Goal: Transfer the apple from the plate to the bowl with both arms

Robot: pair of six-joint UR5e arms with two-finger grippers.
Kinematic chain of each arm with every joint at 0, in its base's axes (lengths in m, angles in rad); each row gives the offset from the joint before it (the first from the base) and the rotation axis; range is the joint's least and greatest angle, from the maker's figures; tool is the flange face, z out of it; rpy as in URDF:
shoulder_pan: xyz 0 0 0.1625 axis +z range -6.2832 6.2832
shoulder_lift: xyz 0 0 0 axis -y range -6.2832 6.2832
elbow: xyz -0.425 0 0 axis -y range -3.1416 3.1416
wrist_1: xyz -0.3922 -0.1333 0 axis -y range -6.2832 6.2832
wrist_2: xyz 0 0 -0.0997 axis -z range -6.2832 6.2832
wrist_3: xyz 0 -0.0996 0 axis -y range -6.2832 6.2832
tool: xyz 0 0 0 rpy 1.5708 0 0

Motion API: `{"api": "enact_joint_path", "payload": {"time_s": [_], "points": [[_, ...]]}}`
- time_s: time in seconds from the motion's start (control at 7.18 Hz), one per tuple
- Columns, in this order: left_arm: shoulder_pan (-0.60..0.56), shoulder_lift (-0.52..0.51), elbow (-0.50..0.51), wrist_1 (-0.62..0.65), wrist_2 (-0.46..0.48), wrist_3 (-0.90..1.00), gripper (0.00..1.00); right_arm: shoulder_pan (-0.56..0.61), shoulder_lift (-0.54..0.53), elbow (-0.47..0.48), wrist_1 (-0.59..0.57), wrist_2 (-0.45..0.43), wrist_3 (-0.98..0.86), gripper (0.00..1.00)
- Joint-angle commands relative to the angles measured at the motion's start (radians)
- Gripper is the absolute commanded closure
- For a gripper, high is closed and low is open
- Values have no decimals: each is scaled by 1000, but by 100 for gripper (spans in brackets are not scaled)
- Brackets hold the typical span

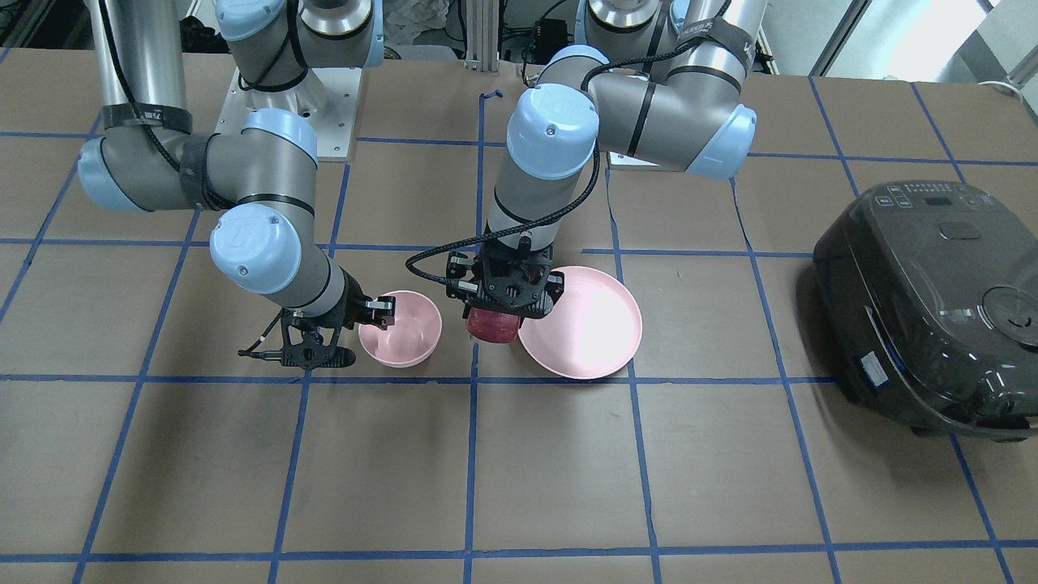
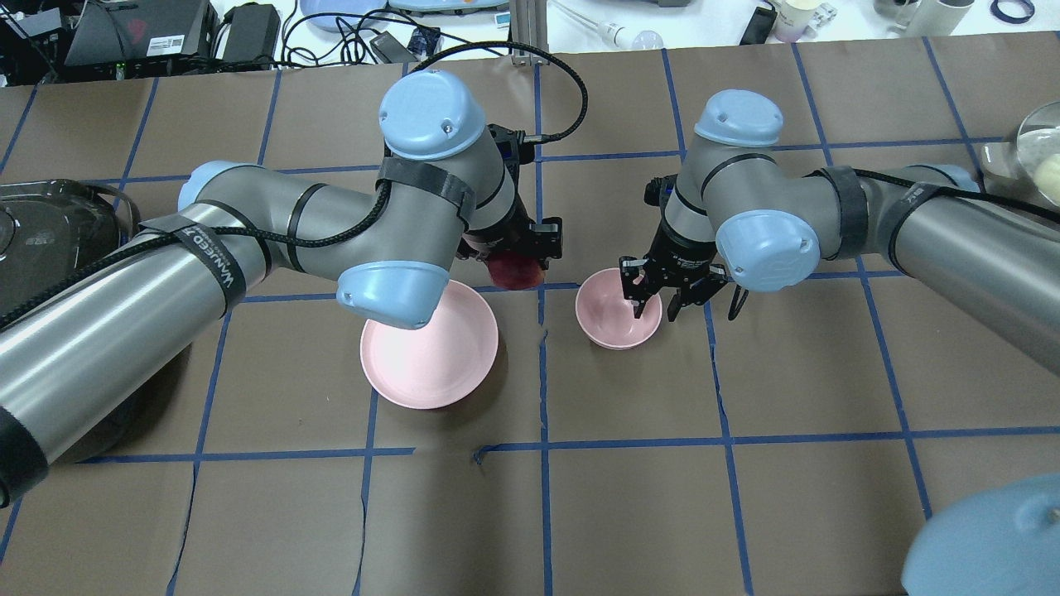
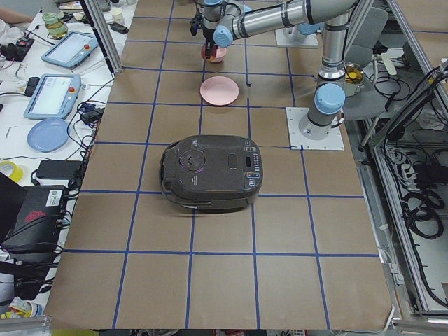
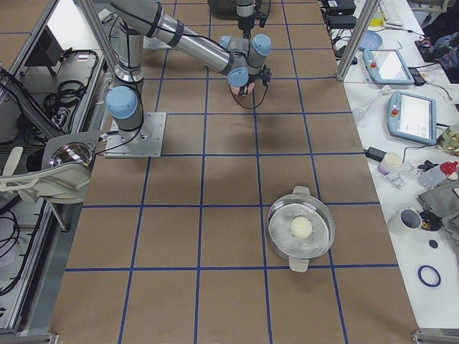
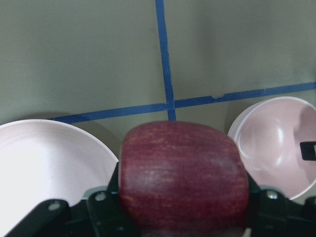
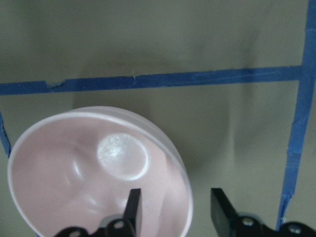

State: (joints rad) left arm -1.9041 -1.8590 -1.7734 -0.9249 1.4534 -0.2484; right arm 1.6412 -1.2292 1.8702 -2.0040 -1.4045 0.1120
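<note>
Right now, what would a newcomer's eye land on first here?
The dark red apple, clamped in the left hand, hanging between the empty plate and the bowl. Next, the right hand straddling the bowl's rim, one finger inside, one outside, not closed on it. Off on the table to the robot's left sits a big black rice cooker.
</note>
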Motion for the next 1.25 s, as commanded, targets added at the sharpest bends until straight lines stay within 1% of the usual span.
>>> {"api": "enact_joint_path", "payload": {"time_s": [0.0,0.14,0.28,0.42,0.56,0.7,0.84,0.97,1.11], "points": [[-7,-25,2,6,-7,-72,88,-6,-9,-19,2,-5,-8,0],[-9,-35,5,9,-22,-107,88,-41,-22,-46,13,-57,-12,0],[-9,-42,9,27,-75,-174,89,-113,-47,-58,20,-133,-93,0],[-22,-57,21,52,-79,-257,92,-211,-67,-56,21,-139,-256,0],[-62,-81,50,51,-68,-344,94,-271,-72,-54,21,-139,-329,0],[-94,-118,80,52,-62,-397,95,-273,-90,-56,21,-140,-330,0],[-136,-132,115,25,-12,-454,95,-273,-123,-65,27,-142,-327,0],[-160,-165,124,14,10,-494,96,-273,-191,-95,97,-142,-327,0],[-173,-193,127,23,7,-518,95,-273,-232,-196,228,-142,-327,0]]}}
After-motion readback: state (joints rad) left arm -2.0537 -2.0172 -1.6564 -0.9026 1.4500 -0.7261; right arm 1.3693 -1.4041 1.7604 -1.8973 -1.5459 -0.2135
